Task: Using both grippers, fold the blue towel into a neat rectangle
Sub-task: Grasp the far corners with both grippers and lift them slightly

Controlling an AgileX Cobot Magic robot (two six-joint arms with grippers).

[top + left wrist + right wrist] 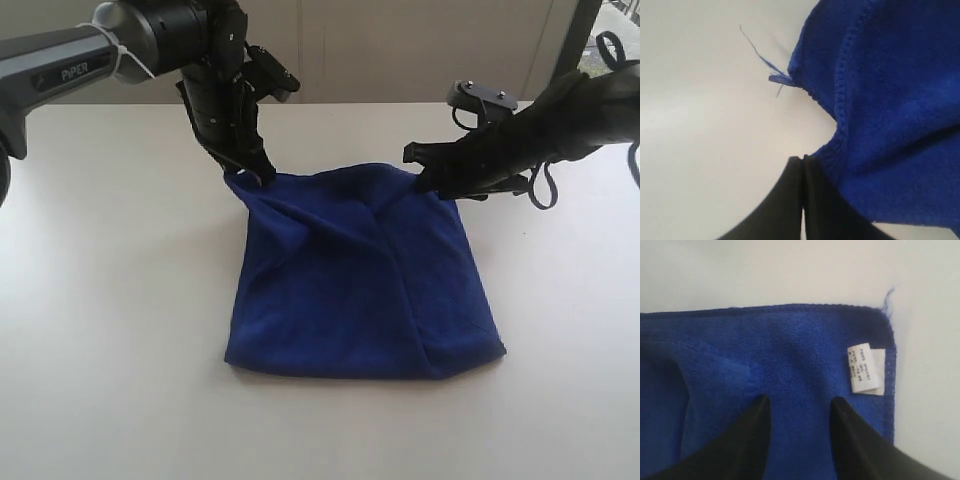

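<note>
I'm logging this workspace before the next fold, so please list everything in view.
Deep-blue terry towel: one, royal blue, on the table, one far corner raised.
White fabric label: one, white, at the towel's edge near a corner.
Loose threads: a few, blue, at a towel corner.
Flat white table: one, white, under everything.
Left gripper: one, black, shut on the raised towel corner.
Right gripper: one, black, open above the towel beside the label.

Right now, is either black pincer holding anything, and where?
The left gripper pinches the soft royal-blue towel by its hem near a corner. The right gripper, open over the towel, holds nothing.
</note>
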